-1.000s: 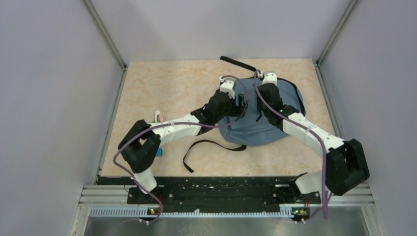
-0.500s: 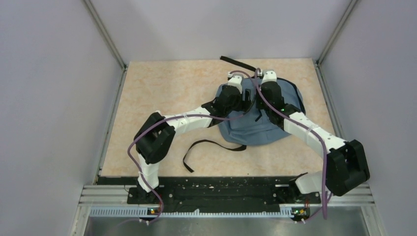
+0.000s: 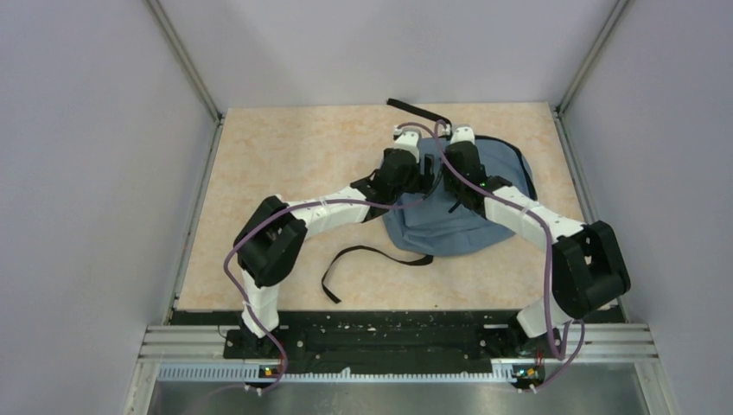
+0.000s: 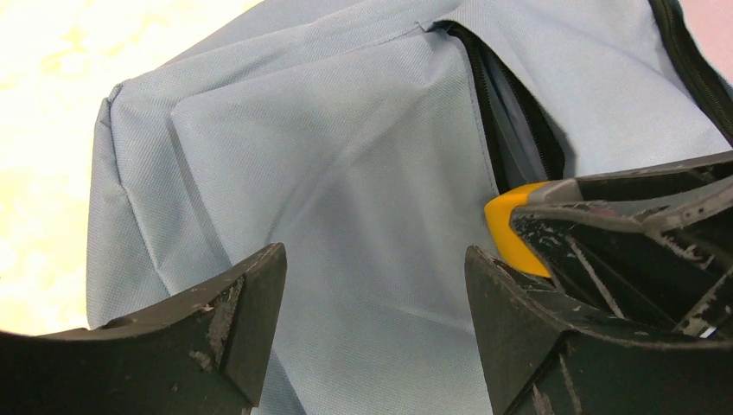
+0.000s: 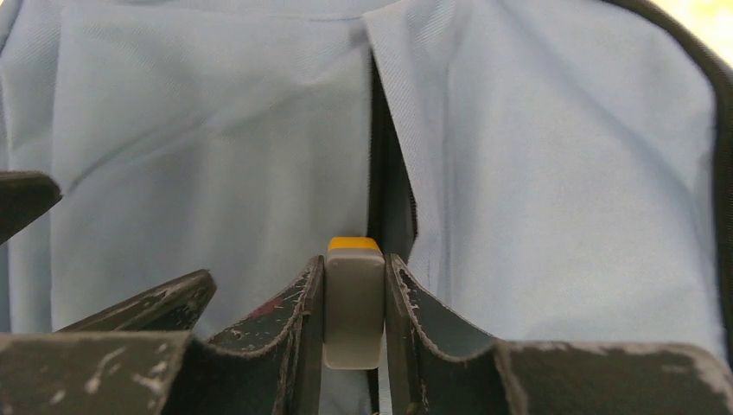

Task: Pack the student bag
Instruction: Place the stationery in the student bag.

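The student bag (image 3: 484, 216), soft blue-grey fabric, lies at the middle right of the table, and both grippers hang over its upper left part. My right gripper (image 5: 354, 264) is shut on a small grey block with a yellow end (image 5: 354, 303), held right at the dark slit of the front pocket (image 5: 387, 173). My left gripper (image 4: 373, 259) stands open just above the fabric with nothing between its fingers. It sits close beside the right gripper (image 4: 622, 225), and the yellow end (image 4: 510, 229) shows at the pocket opening (image 4: 519, 130). From above, the left gripper (image 3: 425, 177) and right gripper (image 3: 449, 177) nearly touch.
One black strap (image 3: 415, 111) trails off the bag toward the back wall. Another black strap (image 3: 363, 259) loops over the table in front of the bag. Metal posts and grey walls close in the table on three sides.
The left arm shifted a little, keeping its open gripper over the bag beside the right gripper. The right arm's elbow shifted left a little. The block stayed gripped.
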Motion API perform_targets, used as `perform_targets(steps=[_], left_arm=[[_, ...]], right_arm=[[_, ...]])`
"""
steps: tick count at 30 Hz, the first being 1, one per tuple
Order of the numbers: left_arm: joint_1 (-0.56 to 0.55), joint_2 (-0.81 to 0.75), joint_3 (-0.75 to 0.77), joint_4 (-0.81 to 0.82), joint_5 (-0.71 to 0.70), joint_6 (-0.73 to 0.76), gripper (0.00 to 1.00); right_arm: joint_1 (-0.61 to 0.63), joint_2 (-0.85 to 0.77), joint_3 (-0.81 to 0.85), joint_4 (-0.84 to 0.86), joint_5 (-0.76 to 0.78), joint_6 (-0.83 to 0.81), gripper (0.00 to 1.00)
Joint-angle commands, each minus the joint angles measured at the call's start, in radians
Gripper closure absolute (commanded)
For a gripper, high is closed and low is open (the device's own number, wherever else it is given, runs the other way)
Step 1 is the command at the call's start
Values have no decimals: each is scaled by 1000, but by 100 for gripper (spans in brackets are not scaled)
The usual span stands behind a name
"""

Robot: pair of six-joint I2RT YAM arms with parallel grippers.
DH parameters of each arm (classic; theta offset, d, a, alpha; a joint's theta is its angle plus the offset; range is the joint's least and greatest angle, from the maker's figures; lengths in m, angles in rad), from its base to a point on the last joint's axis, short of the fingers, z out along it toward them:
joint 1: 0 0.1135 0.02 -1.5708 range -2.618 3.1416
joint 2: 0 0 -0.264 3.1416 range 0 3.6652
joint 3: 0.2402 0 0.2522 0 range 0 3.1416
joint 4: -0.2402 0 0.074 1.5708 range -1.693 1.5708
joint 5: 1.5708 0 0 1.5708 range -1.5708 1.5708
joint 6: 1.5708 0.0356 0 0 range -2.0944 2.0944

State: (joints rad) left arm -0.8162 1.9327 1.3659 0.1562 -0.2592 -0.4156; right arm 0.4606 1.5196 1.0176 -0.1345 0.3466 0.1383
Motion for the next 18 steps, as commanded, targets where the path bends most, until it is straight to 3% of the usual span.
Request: perform_targets(steps=[1, 14, 18], left_arm=[[1, -6, 63, 32, -1, 25, 20], [-2, 230, 316, 32, 7, 79, 15], [-7, 284, 361, 61, -23, 88, 8]], right_arm=[[-7, -45, 52, -34, 172, -18, 100], [-97, -85, 21, -71, 124, 39, 100], [-118, -87, -1, -56, 84, 56, 100]])
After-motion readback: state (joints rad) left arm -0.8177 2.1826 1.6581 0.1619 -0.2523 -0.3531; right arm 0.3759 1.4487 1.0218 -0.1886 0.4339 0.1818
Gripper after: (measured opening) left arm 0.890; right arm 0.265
